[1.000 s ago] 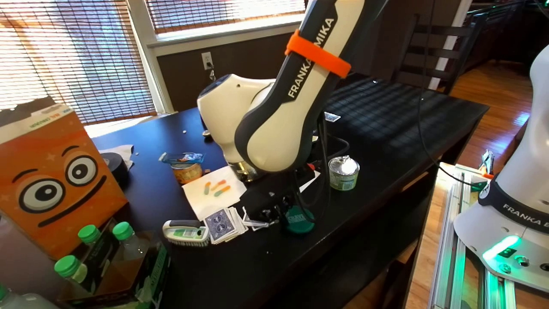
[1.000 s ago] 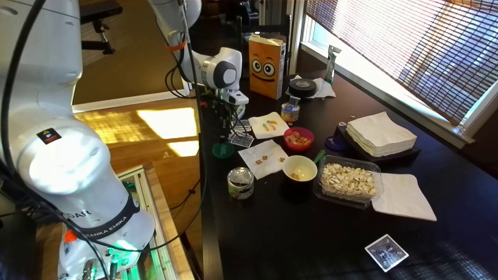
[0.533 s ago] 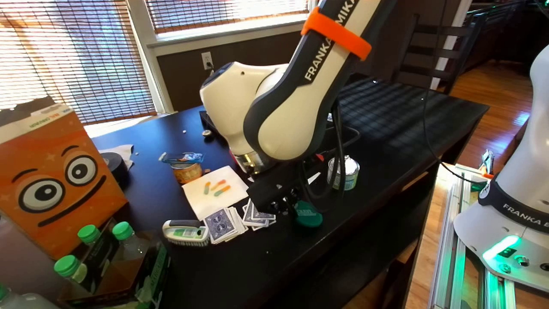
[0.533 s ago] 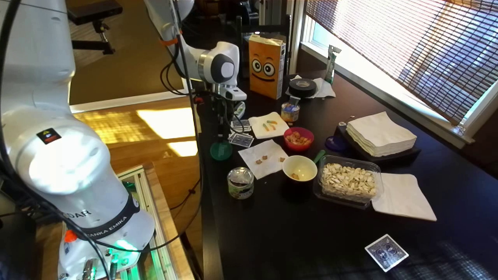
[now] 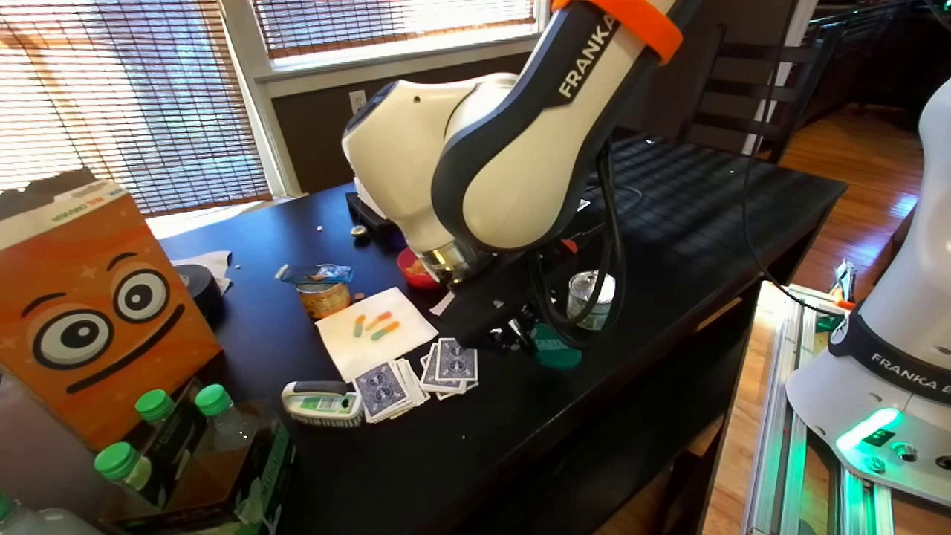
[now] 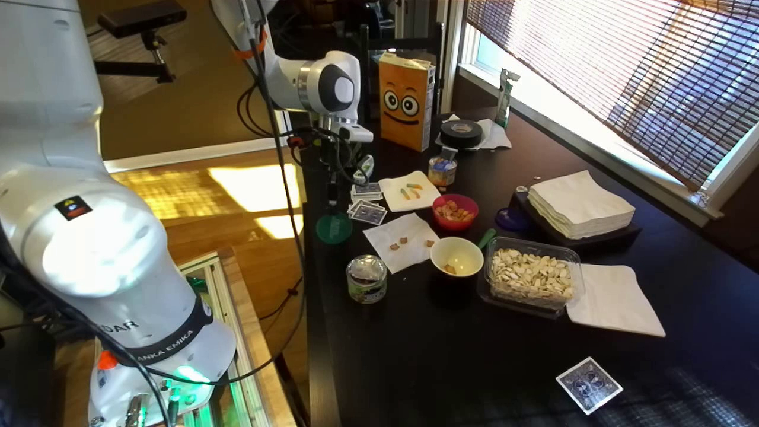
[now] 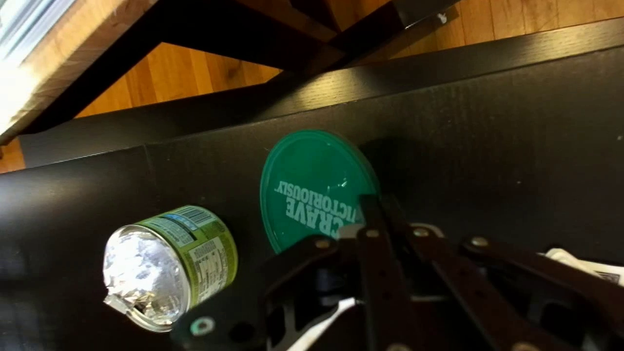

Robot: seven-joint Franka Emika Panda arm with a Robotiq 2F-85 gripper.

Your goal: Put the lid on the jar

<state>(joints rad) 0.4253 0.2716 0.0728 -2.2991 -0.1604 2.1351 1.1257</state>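
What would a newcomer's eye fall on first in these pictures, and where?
The orange cartoon-faced box, at the left of an exterior view, probably wins. The white arm leaning over the dark table comes next. In the wrist view, the green lid stands out near the middle, its edge in the gripper.

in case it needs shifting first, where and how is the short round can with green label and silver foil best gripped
I'd probably grip the short can across its green-labelled side wall, coming straight down from above: it stands upright and round, while the crumpled foil on top looks too flimsy to hold. The gripper would first have to release the round green plastic lid.
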